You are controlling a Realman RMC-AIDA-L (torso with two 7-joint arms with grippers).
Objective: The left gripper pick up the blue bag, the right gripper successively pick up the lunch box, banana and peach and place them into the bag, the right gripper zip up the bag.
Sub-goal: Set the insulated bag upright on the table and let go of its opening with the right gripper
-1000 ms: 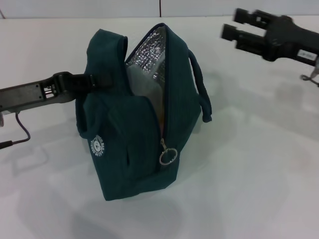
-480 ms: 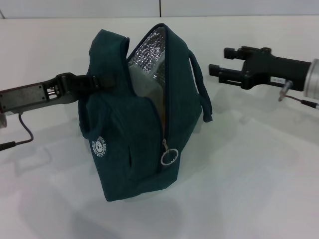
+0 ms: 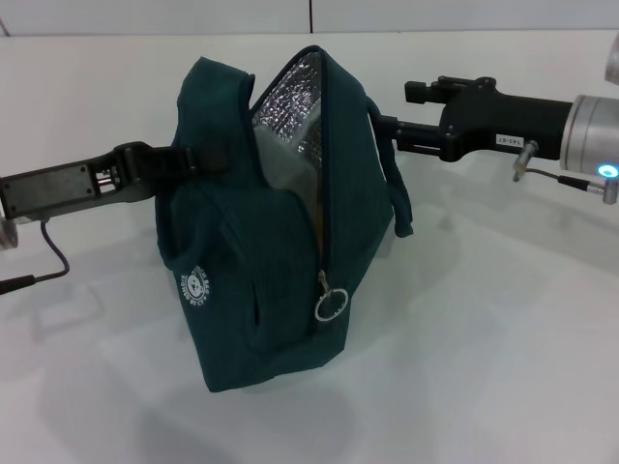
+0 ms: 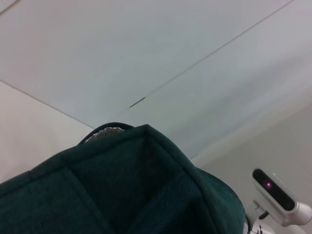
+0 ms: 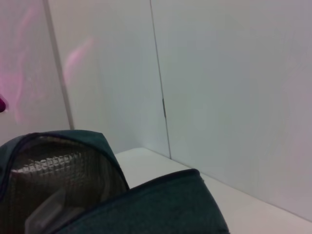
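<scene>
The blue bag stands upright at the table's middle, its zip open at the top and showing the silver foil lining. The ring zip pull hangs low on the front. My left gripper is shut on the bag's upper left side. My right gripper is open, level with the bag's top, its lower finger touching or just behind the right rope handle. A pale clear shape inside, likely the lunch box, shows through the opening. The banana and peach are hidden. The bag also shows in the lower part of the left wrist view and the right wrist view.
The white table spreads around the bag. A black cable trails from the left arm at the left edge. A thin wire hangs under the right arm's silver cuff.
My right gripper has come down and leftward from the far right to the bag's right handle. The bag has hardly moved. The left gripper keeps its hold.
</scene>
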